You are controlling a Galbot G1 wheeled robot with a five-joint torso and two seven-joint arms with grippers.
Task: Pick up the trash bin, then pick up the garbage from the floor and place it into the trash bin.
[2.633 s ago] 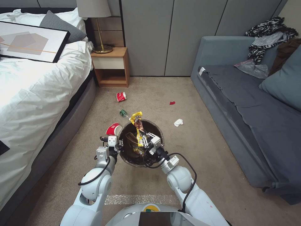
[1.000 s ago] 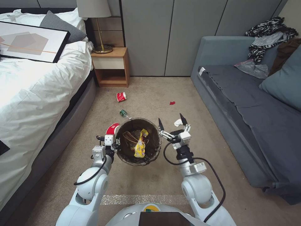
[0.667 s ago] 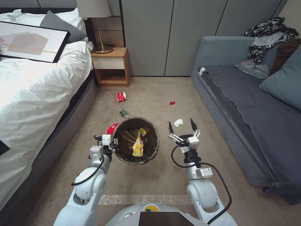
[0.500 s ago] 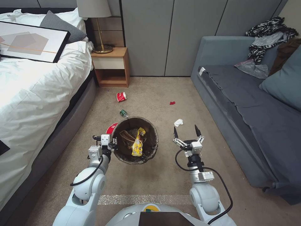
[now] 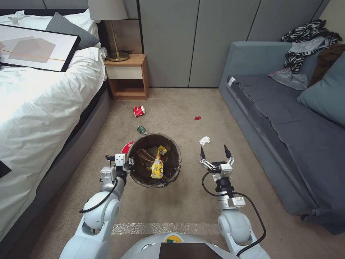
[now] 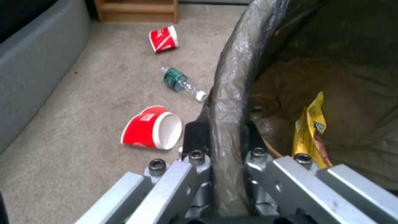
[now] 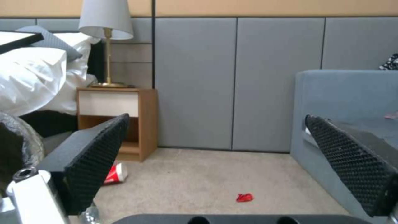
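Observation:
My left gripper (image 5: 128, 166) is shut on the rim of the trash bin (image 5: 174, 169), holding it above the carpet; its fingers (image 6: 194, 137) clamp the bagged rim (image 6: 230, 93). Inside lie a yellow wrapper (image 5: 157, 167) and a brown banana peel (image 5: 144, 155). My right gripper (image 5: 214, 154) is open and empty, right of the bin. On the floor lie a red cup (image 5: 126, 146) beside the bin, a green-labelled bottle (image 5: 141, 129), a second red cup (image 5: 139, 110), a white tissue (image 5: 204, 140) and a red scrap (image 5: 197, 118).
A bed (image 5: 39, 104) runs along the left, a grey sofa (image 5: 287, 126) along the right. A wooden nightstand (image 5: 127, 77) with a lamp stands by the far wall. Open carpet lies between them.
My right gripper let go of the yellow wrapper, which dropped into the bin, then swung out to the right, open. The bin shifted slightly left.

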